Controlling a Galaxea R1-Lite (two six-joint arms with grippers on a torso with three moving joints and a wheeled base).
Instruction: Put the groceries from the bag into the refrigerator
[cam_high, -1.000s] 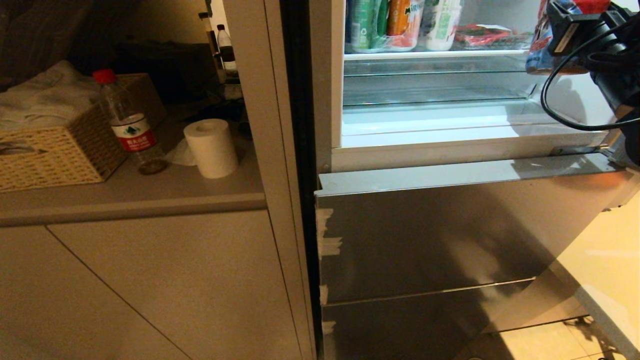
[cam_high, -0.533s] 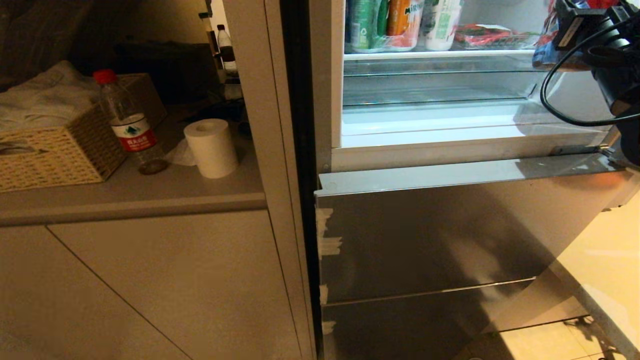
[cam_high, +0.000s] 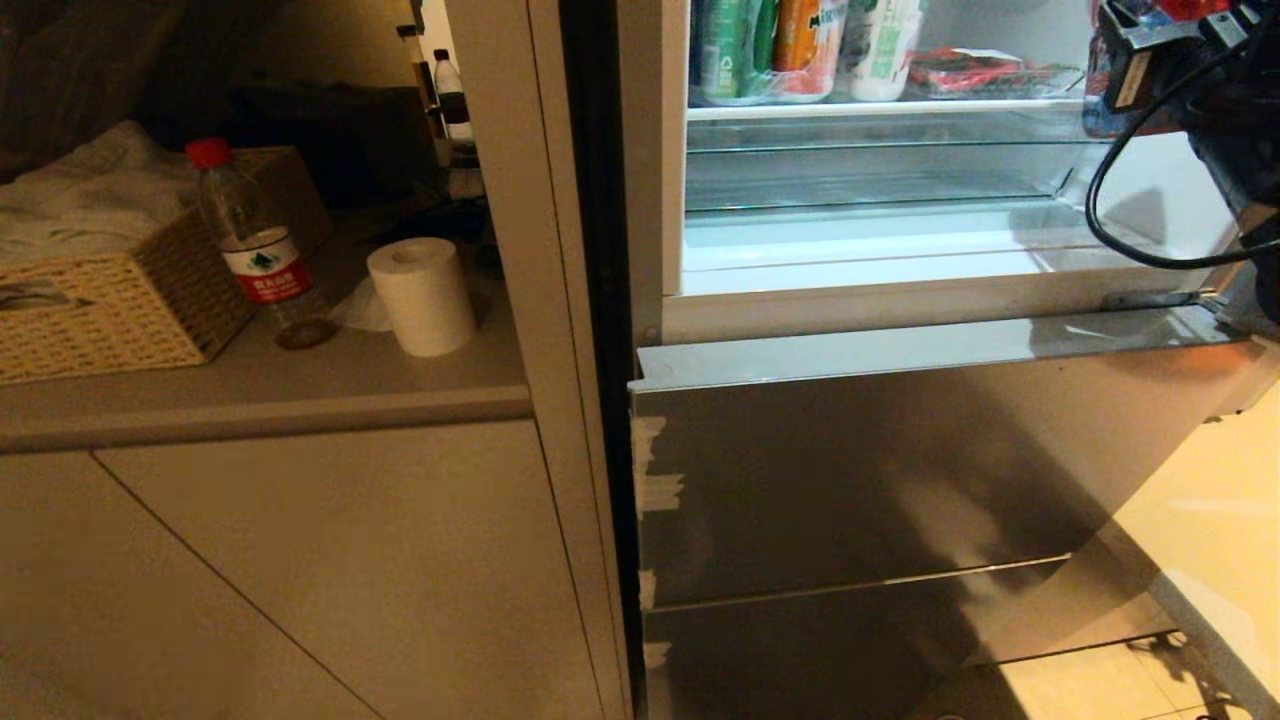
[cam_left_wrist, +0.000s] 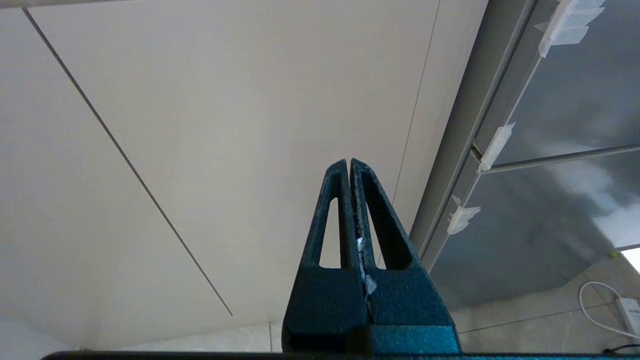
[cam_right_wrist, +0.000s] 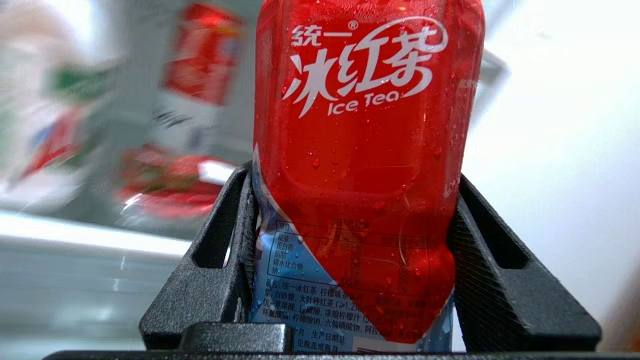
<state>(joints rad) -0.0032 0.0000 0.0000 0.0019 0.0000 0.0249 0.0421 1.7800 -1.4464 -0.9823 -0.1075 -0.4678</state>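
Beige cabinet fronts (cam_high: 300, 560) and a counter (cam_high: 300, 385) carrying a wicker basket (cam_high: 110, 300), a clear water bottle (cam_high: 255, 245) and a paper roll (cam_high: 422, 295) stand left of the open refrigerator (cam_high: 850, 480), whose lit upper shelf (cam_high: 880, 108) already holds several drink bottles and a red pack. At that shelf's right end the right gripper (cam_right_wrist: 350, 240) has its fingers (cam_right_wrist: 225, 235) pressed against both sides of a red ice tea bottle (cam_right_wrist: 365, 125), held upright inside the white interior. Down by the cabinet fronts, the left gripper (cam_left_wrist: 349, 170) hangs with its fingers pressed fully together, holding nothing.
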